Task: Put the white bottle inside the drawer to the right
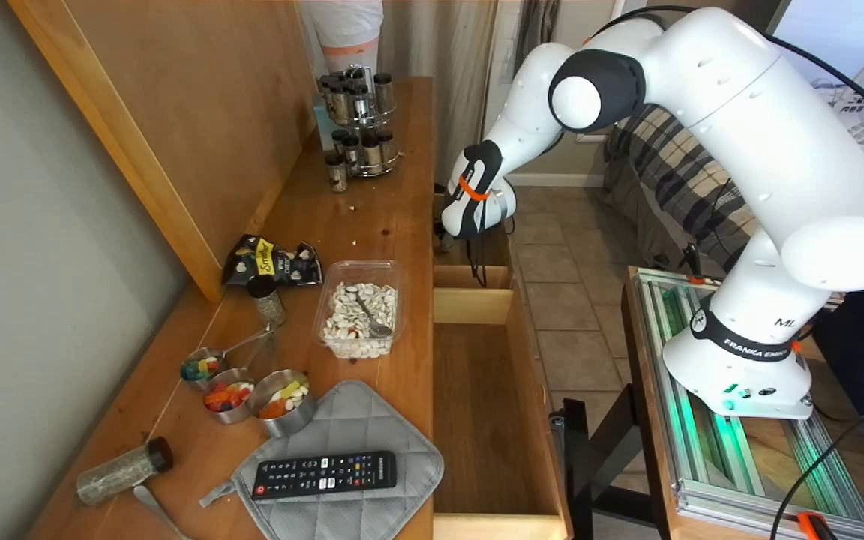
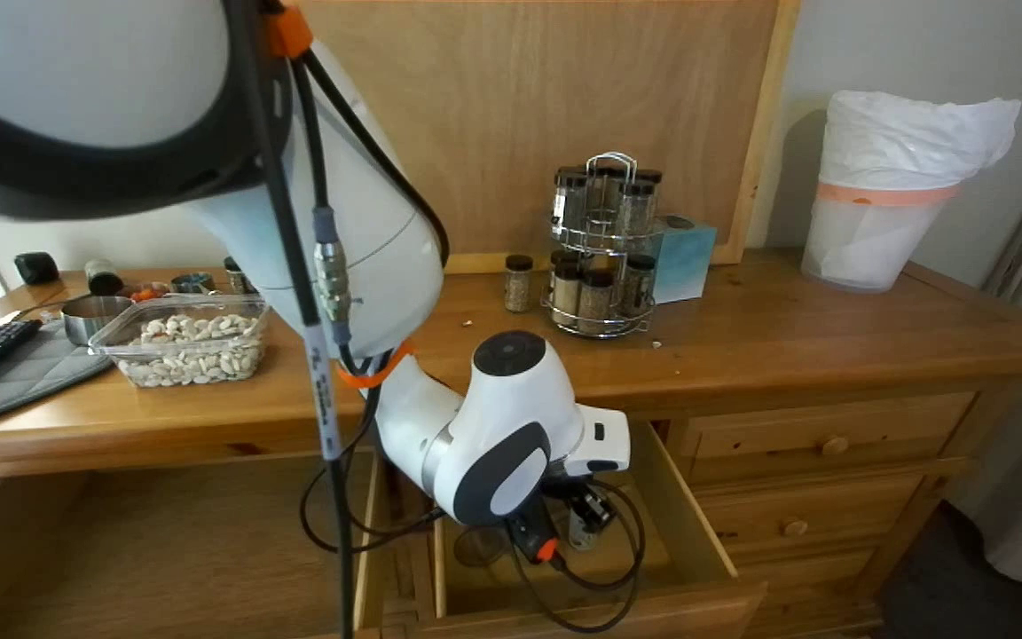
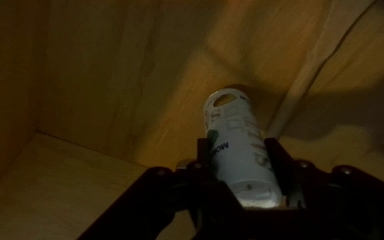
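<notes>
A tiled floor (image 1: 578,300) lies beside the plaid-covered bed (image 1: 676,169)

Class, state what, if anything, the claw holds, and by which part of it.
The white bottle, gripped by opposite sides of its printed body.

Smooth white bottle (image 3: 238,146), matt wooden drawer (image 2: 680,524), quilted cloth pad (image 1: 372,420), clear plastic tub (image 1: 364,271)

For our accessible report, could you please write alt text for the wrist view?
The claw holds a white bottle, its printed side showing, inside a wooden drawer. A pale utensil lies toward the upper right, in dim light.
</notes>
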Available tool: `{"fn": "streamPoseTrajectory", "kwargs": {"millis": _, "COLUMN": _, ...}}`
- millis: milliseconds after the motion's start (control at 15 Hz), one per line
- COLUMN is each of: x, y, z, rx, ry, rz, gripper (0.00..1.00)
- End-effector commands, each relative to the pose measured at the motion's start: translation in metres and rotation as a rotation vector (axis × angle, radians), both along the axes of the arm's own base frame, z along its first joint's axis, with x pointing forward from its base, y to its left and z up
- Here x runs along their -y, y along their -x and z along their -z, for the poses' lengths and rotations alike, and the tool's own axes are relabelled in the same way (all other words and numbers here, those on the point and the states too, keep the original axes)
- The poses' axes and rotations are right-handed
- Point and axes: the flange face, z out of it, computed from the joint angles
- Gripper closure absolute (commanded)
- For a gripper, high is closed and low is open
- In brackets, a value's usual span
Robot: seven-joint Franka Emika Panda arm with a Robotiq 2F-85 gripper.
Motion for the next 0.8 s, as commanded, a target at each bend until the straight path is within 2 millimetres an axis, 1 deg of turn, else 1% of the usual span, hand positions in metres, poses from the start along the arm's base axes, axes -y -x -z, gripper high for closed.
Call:
{"fn": "streamPoseTrajectory", "kwargs": {"millis": 0, "x": 0.003, "y": -0.004, "z": 0.013, "rx": 0.026, "ry": 0.007, "rz": -0.074, "gripper": 0.81}}
{"fn": "streamPoseTrajectory", "kwargs": {"millis": 133, "x": 0.004, "y": -0.003, "z": 0.019, "rx": 0.024, "ry": -0.003, "rz": -0.088, "gripper": 0.81}}
{"fn": "streamPoseTrajectory", "kwargs": {"millis": 333, "x": 0.008, "y": 0.000, "z": 0.021, "rx": 0.016, "ry": -0.009, "rz": -0.095, "gripper": 0.81}}
{"fn": "streamPoseTrajectory", "kwargs": {"millis": 733, "x": 0.025, "y": 0.007, "z": 0.020, "rx": 0.009, "ry": -0.005, "rz": -0.022, "gripper": 0.81}}
